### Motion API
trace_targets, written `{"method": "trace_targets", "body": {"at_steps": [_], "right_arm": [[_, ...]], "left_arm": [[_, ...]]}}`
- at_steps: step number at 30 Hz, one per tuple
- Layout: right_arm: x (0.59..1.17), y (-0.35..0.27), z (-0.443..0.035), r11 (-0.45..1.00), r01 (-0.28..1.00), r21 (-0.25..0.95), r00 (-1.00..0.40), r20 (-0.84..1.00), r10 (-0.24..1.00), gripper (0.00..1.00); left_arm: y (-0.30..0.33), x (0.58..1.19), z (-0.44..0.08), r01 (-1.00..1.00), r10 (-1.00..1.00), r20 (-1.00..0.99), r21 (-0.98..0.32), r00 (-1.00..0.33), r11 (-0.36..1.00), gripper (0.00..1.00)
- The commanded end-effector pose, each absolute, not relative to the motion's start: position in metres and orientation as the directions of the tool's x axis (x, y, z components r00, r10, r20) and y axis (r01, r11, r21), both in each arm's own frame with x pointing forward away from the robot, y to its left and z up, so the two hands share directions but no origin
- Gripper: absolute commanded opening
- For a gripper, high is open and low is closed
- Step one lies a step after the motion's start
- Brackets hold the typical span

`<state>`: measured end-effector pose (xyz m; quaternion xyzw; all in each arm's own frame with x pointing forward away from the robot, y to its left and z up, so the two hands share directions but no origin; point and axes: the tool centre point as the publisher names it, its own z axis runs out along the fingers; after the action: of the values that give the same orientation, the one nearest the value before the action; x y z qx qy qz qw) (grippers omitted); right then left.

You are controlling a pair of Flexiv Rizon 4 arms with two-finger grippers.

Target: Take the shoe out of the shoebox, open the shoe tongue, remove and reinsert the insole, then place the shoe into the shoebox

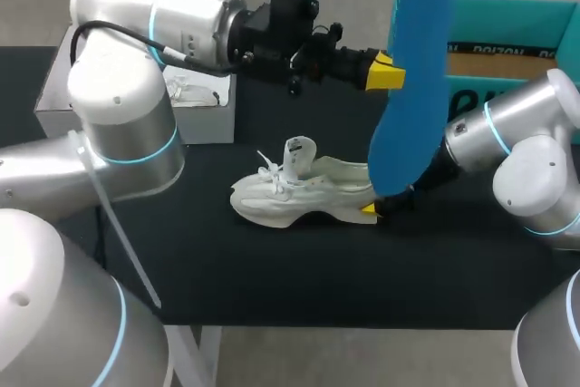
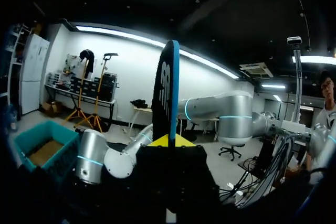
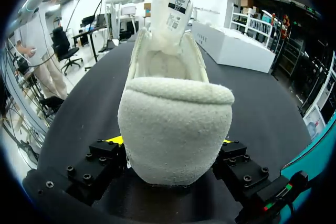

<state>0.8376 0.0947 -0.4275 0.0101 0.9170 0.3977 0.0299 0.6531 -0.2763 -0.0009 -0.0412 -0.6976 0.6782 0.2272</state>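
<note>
Closest in the right wrist view was the fuzzy cream heel of the white lace-up sneaker [image 3: 176, 129], filling the gap between the right gripper [image 3: 170, 148]'s fingers. Both pressed on it from either side, so the gripper was pinching the heel. The shoe stood upright on the black table [image 1: 317, 269], toe pointing away from that gripper and tongue raised. The right arm came in low from the right, its wrist just above the tabletop.

The left arm reached level across the far side of the table, well above it. Its left gripper [image 1: 385, 72] was clamped on the long blue foam insole [image 1: 412, 88], held upright and edge-on between the fingers. The insole's lower end hung down toward the right gripper.

Beyond the insole sat the teal cardboard shoebox [image 1: 507, 33]. A white box [image 1: 195, 106] lay behind the left arm's elbow.
</note>
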Motion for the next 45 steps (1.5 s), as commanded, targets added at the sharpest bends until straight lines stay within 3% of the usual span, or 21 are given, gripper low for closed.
{"method": "trace_targets", "body": {"at_steps": [1,13,25,38,39,41,42,45], "right_arm": [[0.838,0.096,-0.433,0.684,-0.005,0.730,-0.998,-0.049,0.044,0.00],[0.838,0.096,-0.433,0.684,-0.005,0.730,-0.998,-0.049,0.044,0.00],[0.838,0.096,-0.433,0.684,-0.005,0.730,-0.998,-0.049,0.044,0.00],[0.838,0.096,-0.433,0.684,-0.005,0.730,-0.998,-0.049,0.044,0.00],[0.838,0.096,-0.433,0.684,-0.005,0.730,-0.998,-0.049,0.044,0.10],[0.838,0.096,-0.433,0.684,-0.005,0.730,-0.998,-0.049,0.044,0.44],[0.838,0.096,-0.433,0.684,-0.005,0.730,-0.998,-0.049,0.044,0.98],[0.839,0.092,-0.431,0.706,0.007,0.708,-0.997,-0.048,0.058,1.00]], "left_arm": [[-0.261,0.639,-0.008,-0.478,0.422,0.425,-0.878,-0.801,-0.023,0.00],[-0.261,0.639,-0.008,-0.478,0.422,0.425,-0.878,-0.801,-0.023,0.00],[-0.236,0.619,-0.034,-0.510,0.466,0.485,-0.856,-0.740,0.083,0.00],[-0.218,0.590,-0.019,-0.515,0.464,0.485,-0.854,-0.741,0.070,0.00],[-0.218,0.590,-0.018,-0.517,0.460,0.490,-0.853,-0.740,0.078,0.00],[-0.215,0.588,-0.017,-0.519,0.456,0.497,-0.850,-0.738,0.088,0.00],[-0.215,0.588,-0.017,-0.526,0.453,0.504,-0.846,-0.735,0.088,0.00],[-0.213,0.589,-0.017,-0.526,0.456,0.503,-0.846,-0.734,0.086,0.00]]}}
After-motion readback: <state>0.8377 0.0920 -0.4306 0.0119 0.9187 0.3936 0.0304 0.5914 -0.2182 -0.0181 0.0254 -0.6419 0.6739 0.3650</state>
